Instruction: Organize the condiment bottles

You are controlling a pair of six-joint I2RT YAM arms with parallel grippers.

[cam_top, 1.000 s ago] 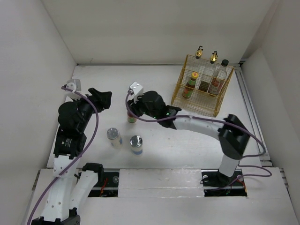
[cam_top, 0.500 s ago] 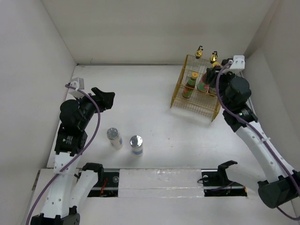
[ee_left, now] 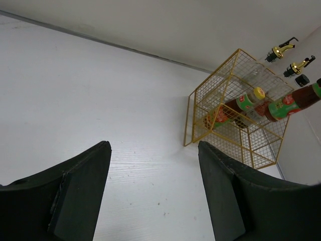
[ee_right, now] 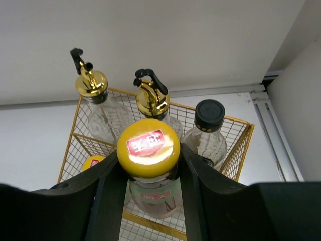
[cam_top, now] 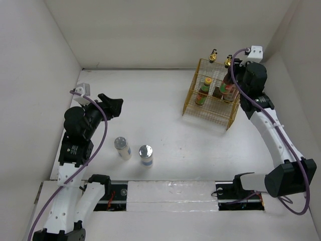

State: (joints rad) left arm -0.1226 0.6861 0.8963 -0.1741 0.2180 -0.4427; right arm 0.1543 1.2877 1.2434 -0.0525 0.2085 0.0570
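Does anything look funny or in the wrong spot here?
Nothing is spilled or broken. A silver-lidded jar and a second jar stand alone on the table, far from the yellow basket that holds the other bottles. The right gripper grips a red-sauce bottle at the basket, not yet let go.

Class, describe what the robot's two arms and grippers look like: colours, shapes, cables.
The left arm and right arm have white links and black joints. A purple cable loops along each, ending at a small white box on the wrist. The left gripper and right gripper have broad matte-black fingers.
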